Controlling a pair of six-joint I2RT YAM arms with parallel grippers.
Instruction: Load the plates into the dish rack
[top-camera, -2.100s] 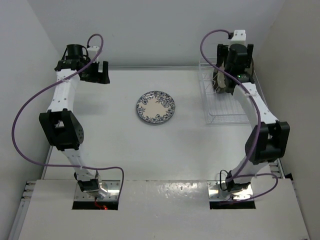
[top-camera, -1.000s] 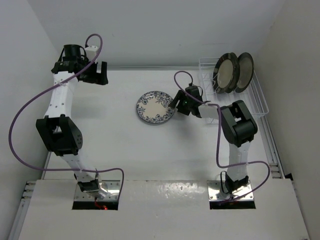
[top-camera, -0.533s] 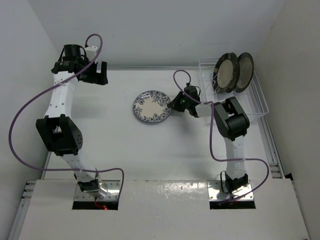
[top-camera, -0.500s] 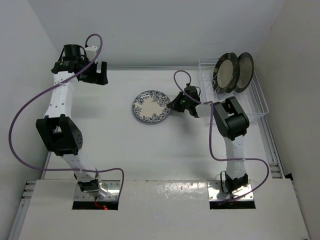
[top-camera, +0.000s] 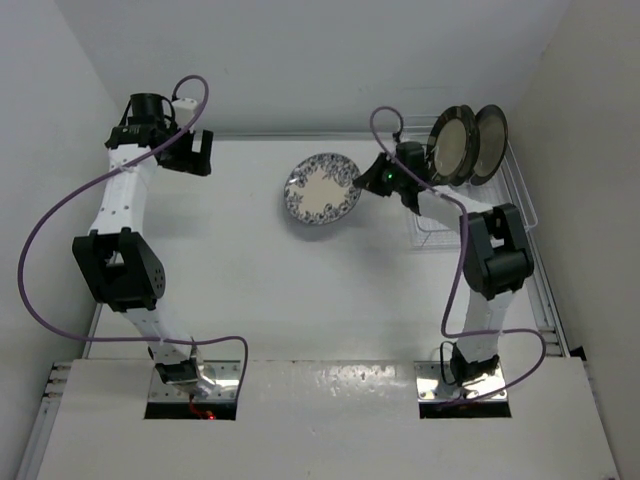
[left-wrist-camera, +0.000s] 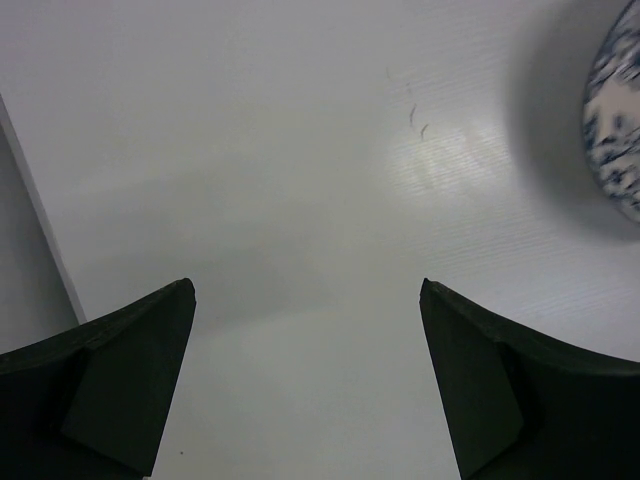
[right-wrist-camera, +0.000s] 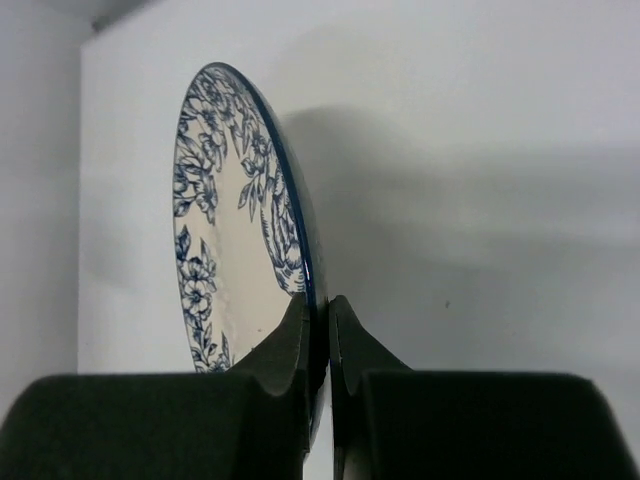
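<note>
The right end effector (right-wrist-camera: 319, 306) pinched the flower plate (top-camera: 322, 188) by its rim, tipped up to fit the dish rack (top-camera: 430, 228); the left end effector (left-wrist-camera: 306, 300) gaped wide

White blue-floral plate (top-camera: 322, 188) (right-wrist-camera: 240, 230) (left-wrist-camera: 615, 130) hanging tilted, gripped at rim, clear of table (top-camera: 250, 260), just left of dish rack (top-camera: 522, 200). Two dark-rimmed cream-centred plates (top-camera: 452, 145) standing upright, side by side, at rack's far end.

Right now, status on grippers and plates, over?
Right gripper shut on floral plate, off the table. Left gripper open, empty. Two plates standing in rack. Nothing seen blocking.
</note>
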